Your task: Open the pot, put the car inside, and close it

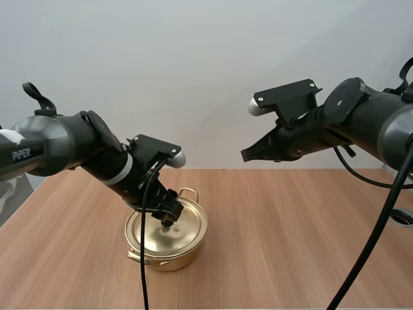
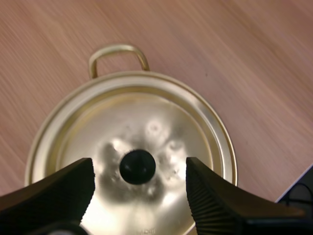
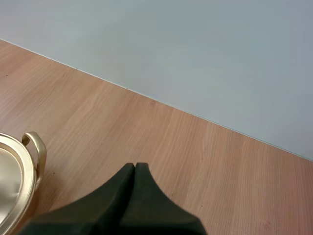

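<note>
The left gripper hangs over the lidded pot on the counter, fingers spread. The lid's black knob sits centred between them, one finger at its 9 o'clock and one at 3. The right gripper, fingers pressed together, hovers well apart toward 2 o'clock.

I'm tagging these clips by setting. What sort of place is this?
Likely a robot test bench: left arm and right arm over a wooden table holding one gold pot, lid on.
</note>
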`<move>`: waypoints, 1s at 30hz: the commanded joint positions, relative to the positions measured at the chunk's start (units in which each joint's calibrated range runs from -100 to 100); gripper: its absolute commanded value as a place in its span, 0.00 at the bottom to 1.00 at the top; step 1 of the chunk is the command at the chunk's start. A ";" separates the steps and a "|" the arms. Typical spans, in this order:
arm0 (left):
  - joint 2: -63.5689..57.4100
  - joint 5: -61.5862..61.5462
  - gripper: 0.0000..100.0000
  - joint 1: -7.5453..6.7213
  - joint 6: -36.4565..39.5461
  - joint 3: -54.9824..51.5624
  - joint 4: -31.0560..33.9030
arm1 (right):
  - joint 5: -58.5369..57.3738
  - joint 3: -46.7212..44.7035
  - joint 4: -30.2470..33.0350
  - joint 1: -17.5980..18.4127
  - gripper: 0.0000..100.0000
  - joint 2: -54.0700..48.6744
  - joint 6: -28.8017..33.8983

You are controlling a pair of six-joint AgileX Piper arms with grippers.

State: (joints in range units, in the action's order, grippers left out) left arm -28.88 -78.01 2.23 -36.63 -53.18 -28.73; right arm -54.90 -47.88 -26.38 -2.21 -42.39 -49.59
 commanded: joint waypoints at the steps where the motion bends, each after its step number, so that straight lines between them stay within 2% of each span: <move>1: -5.28 6.32 0.90 0.06 0.01 1.53 -3.69 | 0.10 0.00 0.08 -0.03 0.00 -0.02 0.02; 5: -19.47 25.82 0.90 0.06 0.01 -0.18 -11.11 | 2.75 -1.66 0.31 -0.03 0.00 -0.69 -0.46; 8: -33.38 36.36 0.90 0.16 0.09 -2.75 -15.08 | 18.33 -8.01 -1.06 -0.03 0.00 -4.59 -2.83; 14: -53.85 34.48 0.90 2.24 3.73 -7.23 -13.02 | 52.72 -23.08 -10.32 -0.03 0.00 -18.20 -4.07; 16: -59.91 35.38 0.90 2.36 8.27 -9.72 -12.44 | 58.09 -25.48 -12.44 -0.03 0.00 -21.77 -4.07; 19: -67.18 35.49 0.90 2.36 14.19 -14.84 -9.03 | 55.59 -26.89 -12.24 -0.03 0.00 -25.70 -4.27; 23: -70.87 36.51 0.90 2.09 16.53 -23.16 6.29 | 40.17 -27.04 -5.84 0.05 0.00 -28.69 -4.49; 27: -70.87 46.23 0.90 0.61 28.47 -31.34 14.49 | 24.74 -27.18 -3.70 0.05 0.00 -30.66 -4.08; 30: -70.87 49.91 0.90 -0.32 31.04 -35.12 18.55 | 21.51 -29.68 -1.66 0.05 0.00 -31.78 -4.08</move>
State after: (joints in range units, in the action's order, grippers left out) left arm -85.26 -30.98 2.15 -12.65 -84.82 -22.30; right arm -9.95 -76.32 -29.62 -2.21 -73.92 -53.71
